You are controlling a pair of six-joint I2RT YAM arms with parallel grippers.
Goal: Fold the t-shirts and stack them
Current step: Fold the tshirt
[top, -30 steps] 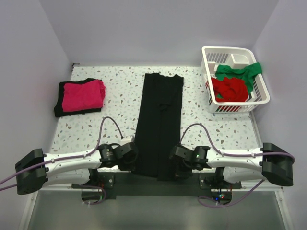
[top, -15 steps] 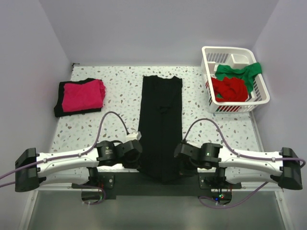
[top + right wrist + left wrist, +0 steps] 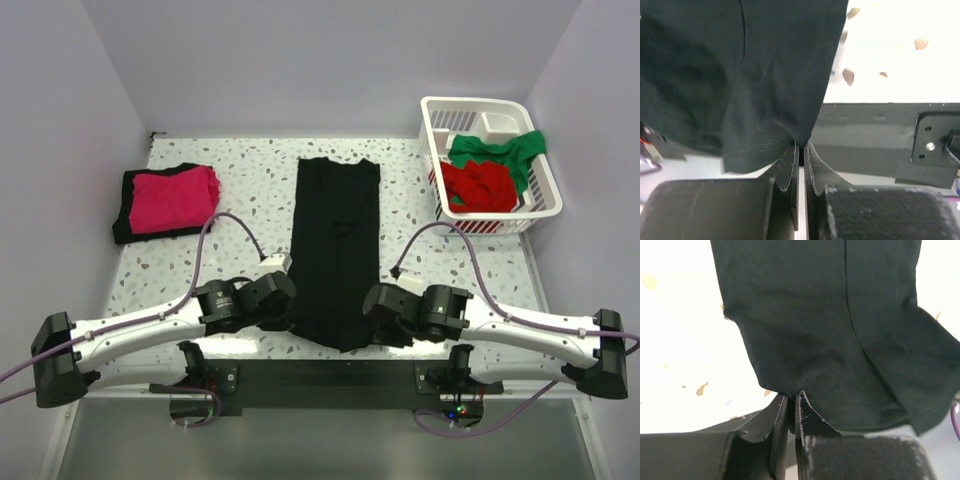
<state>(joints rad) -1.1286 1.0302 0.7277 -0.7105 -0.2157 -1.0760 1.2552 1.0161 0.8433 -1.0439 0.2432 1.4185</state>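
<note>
Our left pincer (image 3: 791,397) pinches the near hem of the black t-shirt (image 3: 335,240). Our right pincer (image 3: 801,147) does likewise.

White slatted basket (image 3: 494,225) on speckled table (image 3: 160,265)

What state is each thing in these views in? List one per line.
Centre black t-shirt: folded into a long strip.
Left fingers: shut on its near hem.
Right fingers: shut on its near hem.
Magenta t-shirt: folded, atop folded black t-shirt.
White basket: upright.
Red t-shirt: crumpled in basket.
Green t-shirt: crumpled in basket.
</note>
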